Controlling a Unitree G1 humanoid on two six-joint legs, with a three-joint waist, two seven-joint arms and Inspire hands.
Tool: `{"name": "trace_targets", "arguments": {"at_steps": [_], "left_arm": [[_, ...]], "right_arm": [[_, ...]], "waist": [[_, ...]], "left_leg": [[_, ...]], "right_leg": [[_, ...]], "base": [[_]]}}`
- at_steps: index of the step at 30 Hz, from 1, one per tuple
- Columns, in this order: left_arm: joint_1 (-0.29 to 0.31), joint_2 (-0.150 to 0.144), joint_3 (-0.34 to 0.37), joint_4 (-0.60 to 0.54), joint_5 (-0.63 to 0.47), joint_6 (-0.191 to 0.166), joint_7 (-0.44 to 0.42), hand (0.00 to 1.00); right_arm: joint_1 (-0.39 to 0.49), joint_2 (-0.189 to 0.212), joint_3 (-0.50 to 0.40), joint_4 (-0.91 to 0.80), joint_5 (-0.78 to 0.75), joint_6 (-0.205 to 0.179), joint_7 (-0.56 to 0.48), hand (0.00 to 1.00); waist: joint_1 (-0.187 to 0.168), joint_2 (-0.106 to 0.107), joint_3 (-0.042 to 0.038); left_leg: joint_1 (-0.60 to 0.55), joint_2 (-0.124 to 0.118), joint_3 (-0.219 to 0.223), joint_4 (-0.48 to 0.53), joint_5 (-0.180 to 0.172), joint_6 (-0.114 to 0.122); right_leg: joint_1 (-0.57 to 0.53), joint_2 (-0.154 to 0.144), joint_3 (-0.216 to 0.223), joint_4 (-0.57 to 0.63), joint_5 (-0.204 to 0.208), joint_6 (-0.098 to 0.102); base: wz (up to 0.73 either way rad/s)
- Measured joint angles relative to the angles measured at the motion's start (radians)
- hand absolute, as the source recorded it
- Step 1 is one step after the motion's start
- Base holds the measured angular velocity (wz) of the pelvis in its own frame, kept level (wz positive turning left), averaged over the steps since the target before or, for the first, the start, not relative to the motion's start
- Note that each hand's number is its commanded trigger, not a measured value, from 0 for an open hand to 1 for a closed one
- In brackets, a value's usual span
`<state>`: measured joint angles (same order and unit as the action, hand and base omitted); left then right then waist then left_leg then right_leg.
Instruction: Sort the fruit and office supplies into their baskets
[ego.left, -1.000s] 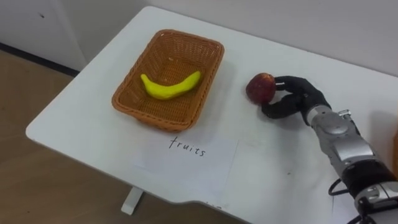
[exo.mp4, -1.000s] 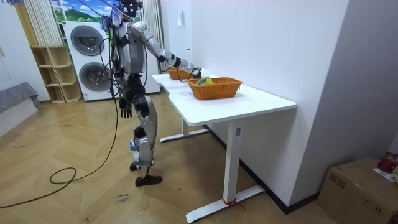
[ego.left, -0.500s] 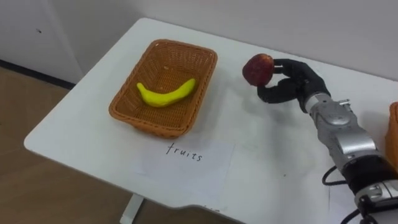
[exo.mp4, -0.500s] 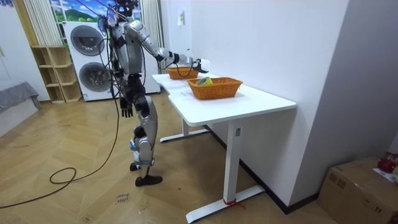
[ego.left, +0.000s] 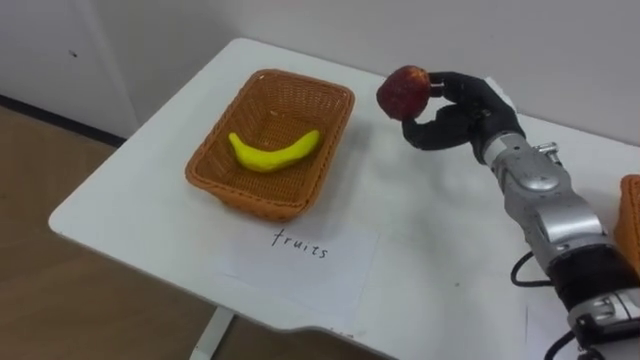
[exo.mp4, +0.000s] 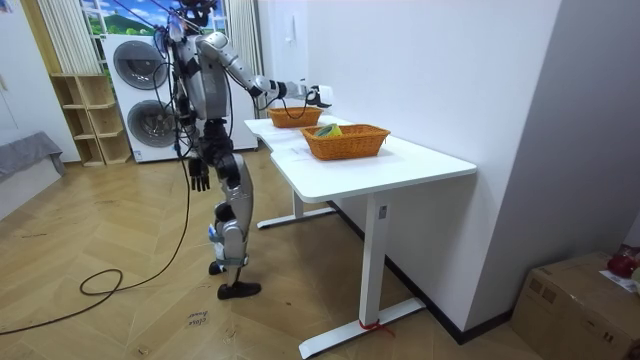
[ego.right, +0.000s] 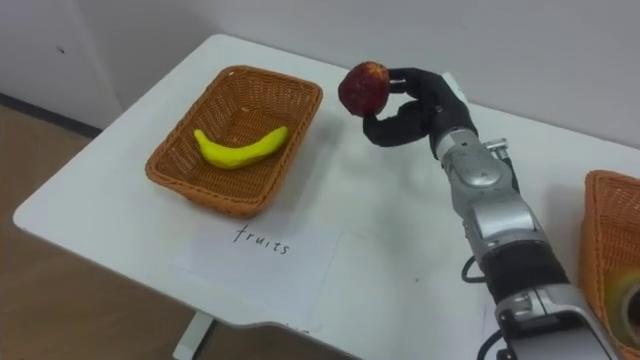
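Carrying step: curled fingers of the right hand (ego.left: 468, 112) pinch the apple (ego.left: 403, 92), next it probably swings over the basket (ego.left: 212, 152) left of them and lets go.

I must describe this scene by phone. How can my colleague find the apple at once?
On the white table, look just right of the wicker basket that holds a banana. There the right hand grips the apple, clear of the table. It is the round red fruit in the air, unlike the long yellow one lying in the basket.
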<state>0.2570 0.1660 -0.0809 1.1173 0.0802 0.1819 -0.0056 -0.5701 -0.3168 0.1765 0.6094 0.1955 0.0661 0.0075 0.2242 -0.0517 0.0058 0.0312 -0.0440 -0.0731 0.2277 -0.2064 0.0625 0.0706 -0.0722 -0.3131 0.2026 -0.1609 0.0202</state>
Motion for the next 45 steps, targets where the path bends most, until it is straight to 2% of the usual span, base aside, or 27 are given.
{"name": "trace_targets", "arguments": {"at_steps": [8, 14, 17, 22, 29, 34, 45], "left_arm": [[0.003, 0.001, -0.001, -0.014, 0.0, 0.0, 0.004, 0.0], [0.003, 0.001, 0.0, -0.031, 0.0, 0.0, 0.003, 0.0], [0.003, 0.004, 0.001, -0.036, 0.0, -0.001, 0.002, 0.0], [0.006, 0.005, 0.001, -0.038, 0.001, 0.0, -0.008, 0.0], [0.017, 0.003, 0.007, -0.037, 0.001, 0.002, -0.012, 0.0], [0.018, 0.004, 0.015, -0.038, 0.001, 0.005, -0.013, 0.0], [0.019, 0.004, 0.024, -0.038, 0.002, 0.012, -0.021, 0.0]], "right_arm": [[-0.002, 0.0, 0.037, -0.002, 0.0, -0.001, -0.008, 1.0], [-0.029, 0.0, 0.04, -0.003, -0.002, 0.0, -0.005, 1.0], [-0.042, 0.0, 0.04, -0.003, 0.0, 0.0, -0.005, 1.0], [-0.043, 0.004, 0.042, -0.003, -0.006, 0.0, -0.004, 1.0], [-0.043, 0.042, 0.064, -0.003, -0.04, 0.0, 0.002, 1.0], [-0.043, 0.043, 0.076, -0.003, -0.049, 0.0, 0.006, 1.0], [-0.043, 0.05, 0.078, -0.003, -0.071, 0.0, 0.004, 1.0]], "waist": [[0.007, -0.007, 0.0044], [0.027, -0.013, 0.0069], [0.033, -0.023, 0.0113], [0.058, -0.026, 0.0107], [0.063, -0.026, 0.0103], [0.08, -0.027, 0.0098], [0.084, -0.028, 0.0091]], "left_leg": [[-0.002, -0.003, -0.011, 0.002, 0.0, 0.001], [-0.003, -0.003, -0.013, -0.003, 0.0, 0.001], [-0.001, -0.004, -0.022, -0.005, 0.0, 0.001], [0.007, -0.005, -0.025, -0.003, 0.0, 0.001], [0.013, -0.005, -0.038, -0.006, 0.0, 0.0], [0.013, -0.005, -0.041, -0.006, 0.0, 0.0], [0.014, -0.006, -0.049, -0.005, 0.0, 0.0]], "right_leg": [[0.001, -0.011, -0.018, -0.001, -0.002, 0.003], [0.005, -0.004, -0.016, 0.0, -0.002, 0.004], [0.012, -0.004, -0.022, -0.002, -0.002, 0.004], [0.026, -0.002, -0.027, -0.018, -0.002, 0.004], [0.034, -0.001, -0.048, -0.018, -0.003, 0.004], [0.035, -0.002, -0.053, -0.019, -0.003, 0.004], [0.043, -0.004, -0.075, -0.019, -0.003, 0.005]], "base": [[0.04], [0.01], [0.09], [0.02], [0.05], [0.01], [0.02]]}}
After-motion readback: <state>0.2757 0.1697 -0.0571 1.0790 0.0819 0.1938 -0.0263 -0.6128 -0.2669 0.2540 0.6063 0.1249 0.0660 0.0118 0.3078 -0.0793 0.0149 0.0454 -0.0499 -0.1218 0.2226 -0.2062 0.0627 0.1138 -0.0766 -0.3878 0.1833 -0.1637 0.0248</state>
